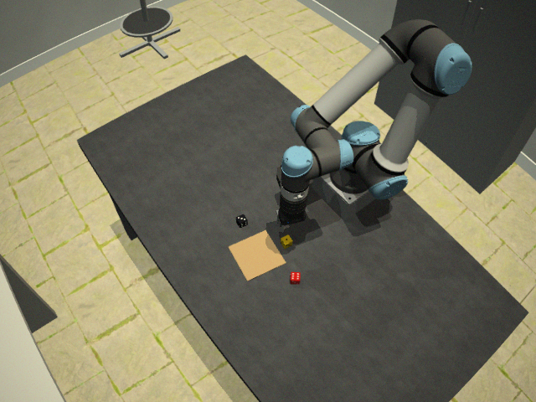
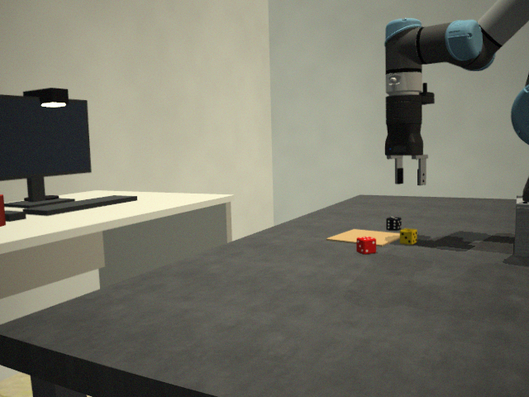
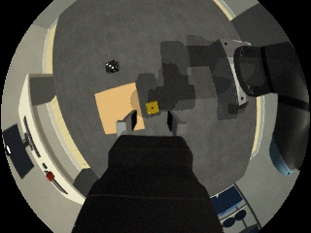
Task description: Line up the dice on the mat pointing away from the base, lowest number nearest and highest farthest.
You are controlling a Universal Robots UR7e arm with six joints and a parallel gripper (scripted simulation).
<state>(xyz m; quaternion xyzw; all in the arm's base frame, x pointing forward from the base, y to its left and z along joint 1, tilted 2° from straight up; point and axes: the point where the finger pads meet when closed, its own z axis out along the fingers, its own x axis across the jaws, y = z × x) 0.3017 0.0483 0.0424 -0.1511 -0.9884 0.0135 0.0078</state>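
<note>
Tool [image 1: 283, 225] [image 2: 410, 184] [image 3: 152, 116] is hanging above the counter [image 1: 194, 151] [image 2: 256, 320] [image 3: 73, 73], pointing straight down, its fingers standing fully open and holding nothing. Yellow die [image 1: 286, 241] [image 2: 408, 236] [image 3: 152, 107] is showing in the gap between the fingers in the wrist view (well below them, per exterior), its top face showing one. It is resting just beside the mat's base-facing edge, off the mat [image 1: 257, 255] [image 2: 363, 236] [image 3: 119, 109].

Red die [image 1: 295, 277] [image 2: 366, 245] is sitting near a mat corner, six facing up; black die [image 1: 241, 220] [image 2: 393, 222] [image 3: 112, 66] is lying off the opposite side, its top number too small to tell. Dice are cubes, so no long axis; the mat is lying flat, roughly square, one side facing the base [image 1: 349, 199] [image 2: 521, 213] [image 3: 242, 98]. Arm [image 1: 354, 86] [image 2: 436, 45] [image 3: 292, 126] is bending at a high elbow, its forearm sloping down to the wrist.
</note>
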